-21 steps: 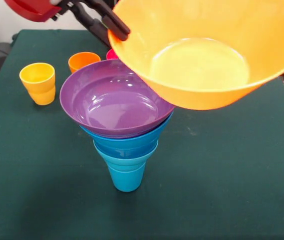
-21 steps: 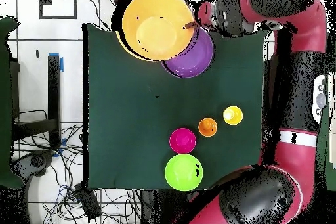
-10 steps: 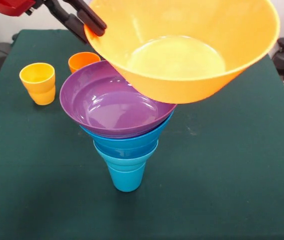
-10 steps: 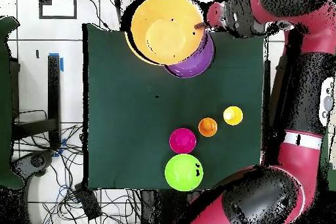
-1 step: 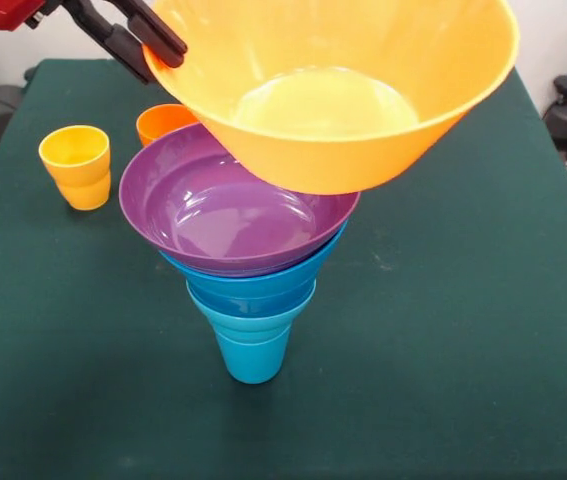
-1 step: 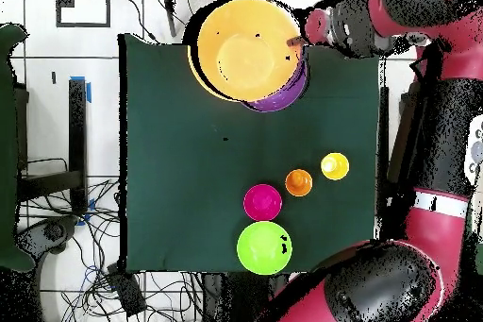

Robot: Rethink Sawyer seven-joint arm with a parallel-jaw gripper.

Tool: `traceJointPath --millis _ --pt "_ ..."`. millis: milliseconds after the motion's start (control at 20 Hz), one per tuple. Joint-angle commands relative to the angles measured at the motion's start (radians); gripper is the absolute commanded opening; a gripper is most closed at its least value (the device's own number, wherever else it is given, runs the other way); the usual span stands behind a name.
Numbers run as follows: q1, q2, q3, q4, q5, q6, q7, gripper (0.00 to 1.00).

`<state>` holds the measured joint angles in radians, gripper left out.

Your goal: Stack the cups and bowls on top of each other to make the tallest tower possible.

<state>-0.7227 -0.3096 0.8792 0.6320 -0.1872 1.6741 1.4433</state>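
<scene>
the yellow-orange bowl (image 5: 333,90) hangs tilted just above the purple bowl (image 5: 228,205), off-centre over the tower (image 5: 248,290). the gripper (image 5: 153,42) is clamped on its rim. this looks like the placing step: next it needs centring, levelling and lowering. both bowls are empty. the yellow cup (image 5: 75,165), orange cup (image 5: 163,122), red bowl (image 6: 262,202) and green bowl (image 6: 264,247) wait unstacked.

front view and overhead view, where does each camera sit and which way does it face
Front view: across the table, facing the tower; the tool shows at the top, shut on the orange bowl.
Overhead view: above the table, looking straight down; the red arm fills the right side.
Shared: orange bowl, purple bowl, yellow cup.
</scene>
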Motion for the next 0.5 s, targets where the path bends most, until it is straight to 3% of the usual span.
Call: traceJointPath --millis 50,500 --pt "-0.004 0.018 0.028 -0.053 -0.08 0.116 -0.401 0.0" --pt "-0.002 0.048 0.043 -0.118 -0.113 0.153 -0.461 0.0"
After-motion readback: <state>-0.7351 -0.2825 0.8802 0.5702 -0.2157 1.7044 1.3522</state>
